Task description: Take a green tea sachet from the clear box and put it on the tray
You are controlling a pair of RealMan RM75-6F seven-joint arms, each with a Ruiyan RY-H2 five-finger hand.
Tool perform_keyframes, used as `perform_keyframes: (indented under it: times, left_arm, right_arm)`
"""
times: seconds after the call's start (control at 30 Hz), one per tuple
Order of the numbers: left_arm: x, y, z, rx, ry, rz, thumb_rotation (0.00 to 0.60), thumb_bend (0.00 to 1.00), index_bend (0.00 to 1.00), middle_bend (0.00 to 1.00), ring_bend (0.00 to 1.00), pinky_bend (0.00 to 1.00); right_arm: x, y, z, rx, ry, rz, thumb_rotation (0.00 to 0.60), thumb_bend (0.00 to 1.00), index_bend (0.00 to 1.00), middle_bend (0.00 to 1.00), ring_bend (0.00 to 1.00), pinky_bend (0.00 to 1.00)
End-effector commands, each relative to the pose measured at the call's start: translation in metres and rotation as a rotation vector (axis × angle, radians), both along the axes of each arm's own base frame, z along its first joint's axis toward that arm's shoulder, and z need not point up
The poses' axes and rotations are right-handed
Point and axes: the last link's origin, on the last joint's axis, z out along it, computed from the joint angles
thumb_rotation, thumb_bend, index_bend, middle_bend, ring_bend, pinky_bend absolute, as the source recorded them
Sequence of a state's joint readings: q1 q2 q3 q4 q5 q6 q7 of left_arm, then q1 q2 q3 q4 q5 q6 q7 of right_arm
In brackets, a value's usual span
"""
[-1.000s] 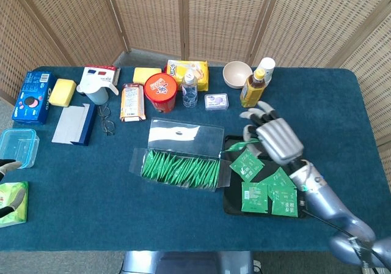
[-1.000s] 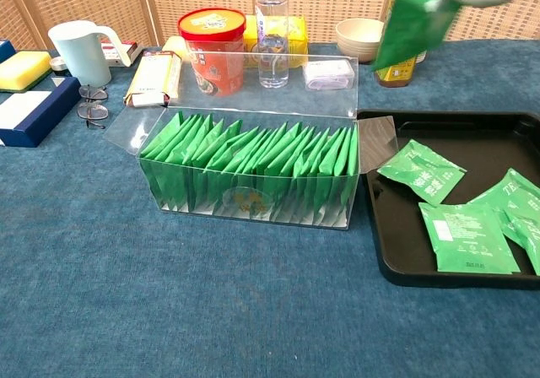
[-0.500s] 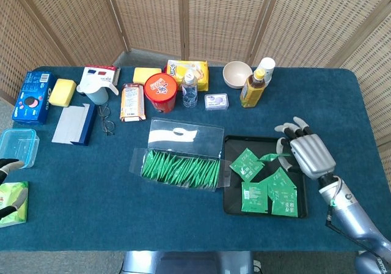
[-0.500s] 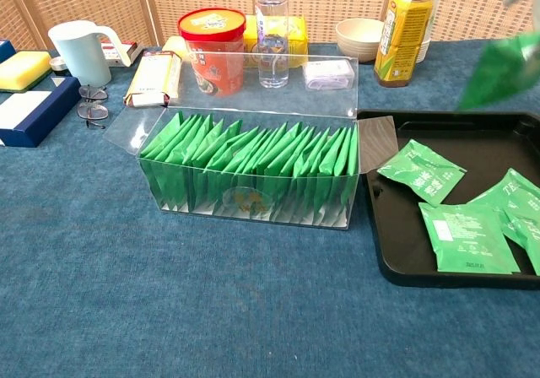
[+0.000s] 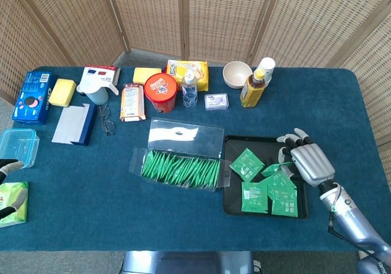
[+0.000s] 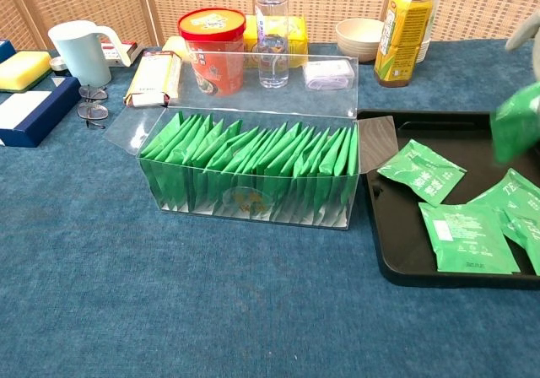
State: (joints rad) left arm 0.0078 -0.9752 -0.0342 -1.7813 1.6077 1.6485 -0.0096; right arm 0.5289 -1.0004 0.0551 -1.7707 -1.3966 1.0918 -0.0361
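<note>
Where the table's near left corner shows in the head view, only the dark fingertips of the left hand point(image 5: 7, 188) are seen, beside a green tissue pack point(image 5: 12, 203), and they are spread well apart. Nearer the middle, the clear box point(image 6: 253, 171) is packed with upright sachets, its lid laid open behind. Just to its right, four loose sachets are held by the black tray point(image 6: 439, 125). Over the tray's right side, a green tea sachet point(image 6: 516, 121) is pinched by the right hand point(image 5: 310, 162), clear of the tray floor, with the fingers curled down close together. Along the far edge are ranged a red tub point(image 6: 213, 47), a water bottle point(image 6: 272, 34), a bowl point(image 6: 361, 37) and a yellow tea bottle point(image 6: 407, 28).
</note>
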Motion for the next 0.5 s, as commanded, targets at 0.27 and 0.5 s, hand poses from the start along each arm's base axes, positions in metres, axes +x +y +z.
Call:
perform_keyframes:
  times: [0.27,0.5]
  left_arm:
    - [-0.006,-0.005,0.003,0.007,0.002,0.022,0.6,0.31,0.26,0.25,0.19,0.3]
    - [-0.008,-0.009,0.002,0.0,0.001,0.031,0.6,0.31,0.26,0.25,0.19,0.3]
  right_arm:
    - [0.011,-0.01,-0.017,0.038,0.035,0.022,0.6,0.49,0.29,0.16,0.1,0.04]
    - [0.02,-0.012,-0.012,0.0,0.008,0.021,0.6,0.49,0.2,0.11,0.03,0.03]
